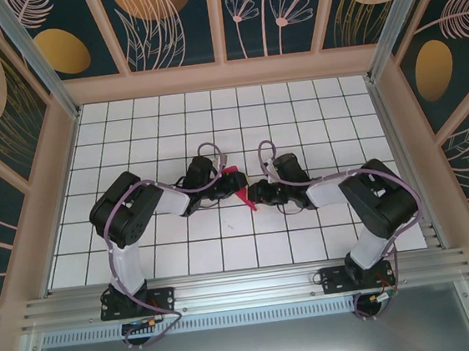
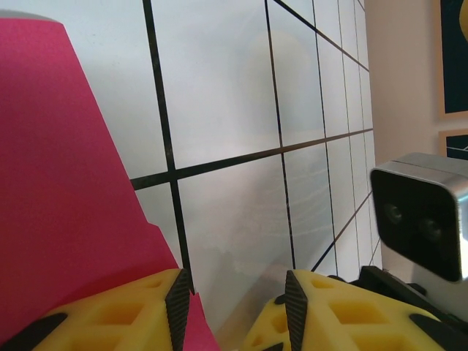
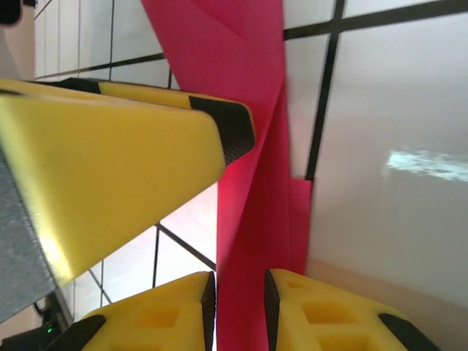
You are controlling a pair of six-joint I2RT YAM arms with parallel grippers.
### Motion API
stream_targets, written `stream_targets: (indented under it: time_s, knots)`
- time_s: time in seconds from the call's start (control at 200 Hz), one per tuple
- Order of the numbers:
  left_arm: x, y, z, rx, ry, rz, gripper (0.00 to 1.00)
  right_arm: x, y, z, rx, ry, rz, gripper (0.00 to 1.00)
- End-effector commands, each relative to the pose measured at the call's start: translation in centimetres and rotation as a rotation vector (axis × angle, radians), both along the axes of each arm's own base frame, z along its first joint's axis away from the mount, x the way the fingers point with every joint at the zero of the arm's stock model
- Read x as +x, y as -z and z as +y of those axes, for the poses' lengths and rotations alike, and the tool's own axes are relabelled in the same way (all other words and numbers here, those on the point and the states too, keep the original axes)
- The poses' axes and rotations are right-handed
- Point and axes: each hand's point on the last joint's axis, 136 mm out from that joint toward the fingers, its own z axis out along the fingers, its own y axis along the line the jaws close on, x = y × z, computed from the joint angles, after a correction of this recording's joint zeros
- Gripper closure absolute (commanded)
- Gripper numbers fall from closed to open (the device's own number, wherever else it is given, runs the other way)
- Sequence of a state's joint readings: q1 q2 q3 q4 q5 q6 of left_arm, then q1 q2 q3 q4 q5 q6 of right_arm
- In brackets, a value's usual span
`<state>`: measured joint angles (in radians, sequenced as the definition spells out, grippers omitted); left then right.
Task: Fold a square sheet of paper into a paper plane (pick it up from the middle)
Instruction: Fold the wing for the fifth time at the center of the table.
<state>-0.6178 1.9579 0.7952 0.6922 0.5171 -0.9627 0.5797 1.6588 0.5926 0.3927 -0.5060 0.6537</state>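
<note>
**Top view.** My left pincer (image 1: 223, 183) and right pincer (image 1: 253, 194) meet at the middle of the surface (image 1: 296, 119). The pink paper (image 1: 236, 178) sits between them, folded to a narrow creased shape with one point toward the near side. The surface is white with a dark grid. Printed teal walls (image 1: 168, 23) close in the left, far and right sides, and an aluminium rail (image 1: 246, 287) runs along the near edge. There is ample room on all sides.

**Left wrist view.** The left pincer's pads stand partly apart with bare surface showing between them. The paper (image 2: 66, 183) lies against one pad only and is not clamped.

**Right wrist view.** The right pincer's (image 3: 241, 281) pads sit close on either side of the paper (image 3: 227, 73), which shows in the gap. I judge this to be no hold.

**Handling, as judged.** The paper is very light, thin and limp, and it keeps its creases. A hard pinch would likely crumple it, and the glossy surface would let it slide. I would grip on the layered centre fold, not on a single-layer edge.
</note>
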Motion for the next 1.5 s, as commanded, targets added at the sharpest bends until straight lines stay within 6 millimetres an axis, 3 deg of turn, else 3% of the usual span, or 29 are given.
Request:
stream_targets:
  time_s: [0.0,0.25,0.766,0.861,0.986,1.231,1.371,1.496]
  knots:
    - [0.1,1.3,0.0,0.029,0.012,0.001,0.58,-0.7,0.4,-1.1,-0.060,0.025,0.012,0.71]
    - [-0.1,1.5,0.0,0.030,0.019,0.013,0.58,-1.1,0.9,-0.2,-0.069,-0.023,0.050,0.72]
    - [-0.2,3.2,0.3,0.077,0.012,0.066,0.58,-1.5,5.7,-3.1,-0.317,0.055,0.164,0.95]
    - [-0.3,3.8,0.7,0.102,-0.004,0.084,0.58,-1.8,6.1,-3.1,-0.338,0.049,0.171,0.94]
    - [-0.6,4.4,1.0,0.124,-0.006,0.104,0.57,-1.6,4.7,-2.7,-0.316,0.047,0.141,0.94]
    - [-0.7,4.4,0.8,0.125,0.008,0.107,0.58,-0.1,-2.5,-1.4,-0.163,0.060,-0.018,0.84]
    - [-0.6,4.4,0.7,0.123,0.014,0.107,0.58,-0.9,-4.0,0.5,-0.031,-0.016,-0.022,0.87]
    - [-0.6,4.3,0.6,0.120,0.016,0.109,0.58,-1.4,-3.1,1.5,0.007,-0.054,0.024,0.95]
